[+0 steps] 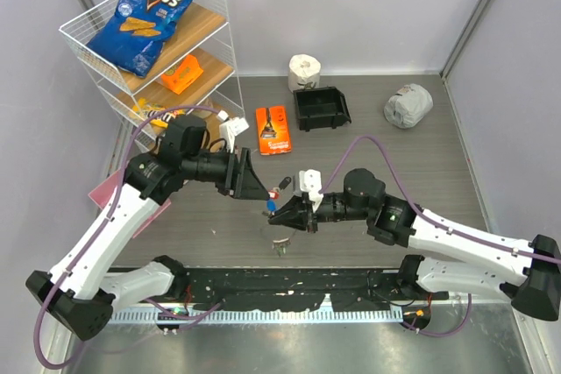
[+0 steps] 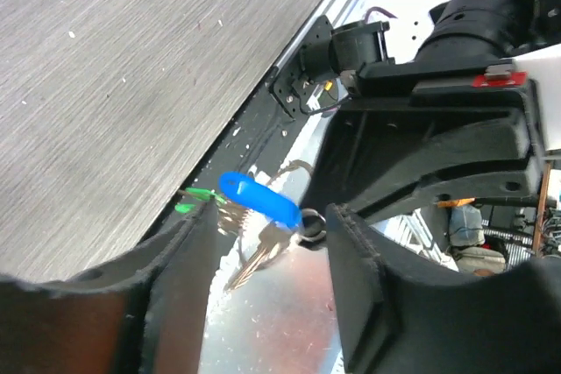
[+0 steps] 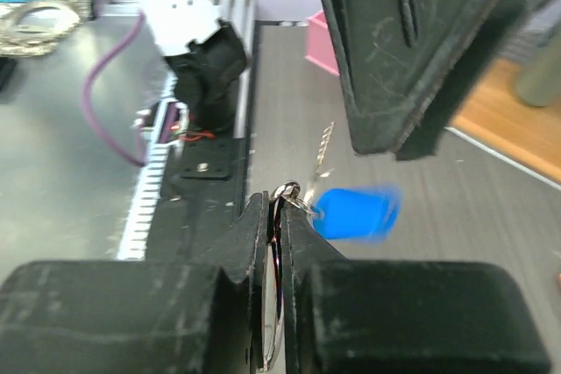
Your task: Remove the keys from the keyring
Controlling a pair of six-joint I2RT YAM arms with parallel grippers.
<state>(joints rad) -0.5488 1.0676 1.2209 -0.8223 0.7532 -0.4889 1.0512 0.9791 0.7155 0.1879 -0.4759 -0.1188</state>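
Note:
My right gripper (image 1: 292,214) is shut on the thin silver keyring (image 3: 279,304), which stands edge-on between its fingers (image 3: 254,243) above the table. A blue-tagged key (image 1: 272,206) hangs from a small ring at its tip; the blue tag (image 3: 355,212) is blurred in the right wrist view. In the left wrist view the blue tag (image 2: 259,199) and a silver key (image 2: 259,251) hang just beyond my left gripper (image 2: 272,229), which is open and empty. My left gripper (image 1: 256,185) faces the right one, close to a red tag (image 1: 277,189).
Green-tagged keys (image 2: 197,199) hang from the keyring, also in the top view (image 1: 280,248). An orange packet (image 1: 274,129), black bin (image 1: 321,108), white roll (image 1: 304,70) and grey bag (image 1: 408,105) lie behind. A wire shelf (image 1: 219,41) stands back left.

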